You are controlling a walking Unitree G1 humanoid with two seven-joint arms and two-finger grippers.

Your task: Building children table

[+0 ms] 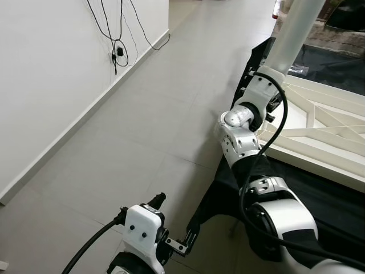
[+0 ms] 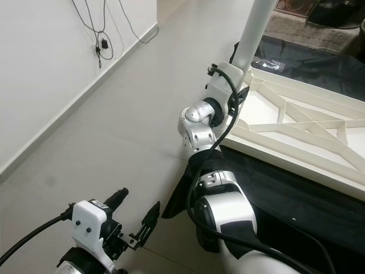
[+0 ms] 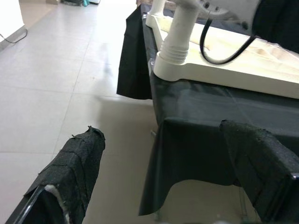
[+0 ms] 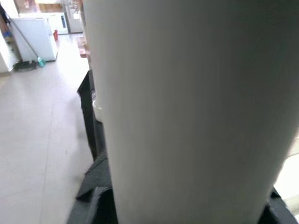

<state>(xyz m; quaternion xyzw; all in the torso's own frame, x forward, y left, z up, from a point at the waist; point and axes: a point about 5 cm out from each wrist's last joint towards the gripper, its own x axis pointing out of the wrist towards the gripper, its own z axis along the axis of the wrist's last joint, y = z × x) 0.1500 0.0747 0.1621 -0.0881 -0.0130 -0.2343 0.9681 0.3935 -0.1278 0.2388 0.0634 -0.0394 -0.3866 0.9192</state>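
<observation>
Right hand (image 2: pixel 236 68) pinching white leg (image 2: pixel 255 31) upright at corner of upturned children's table (image 2: pixel 296 134); judgement: keep leg plumb in socket while twisting. Left hand (image 2: pixel 134 220) spread, idle, well apart from table.

Home interior, hallway-like. Pale tiled floor (image 1: pixel 148 114) runs to a white wall (image 1: pixel 51 74) with skirting; black cables (image 1: pixel 114 28) hang to a plug at upper left. Upper right: patterned rug (image 2: pixel 296 25). Right wrist view: white appliance (image 4: pixel 30 37) and mop (image 4: pixel 28 46) at far end.

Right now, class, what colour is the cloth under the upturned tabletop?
Black. The cloth under the white tabletop shows best in the left wrist view.
</observation>
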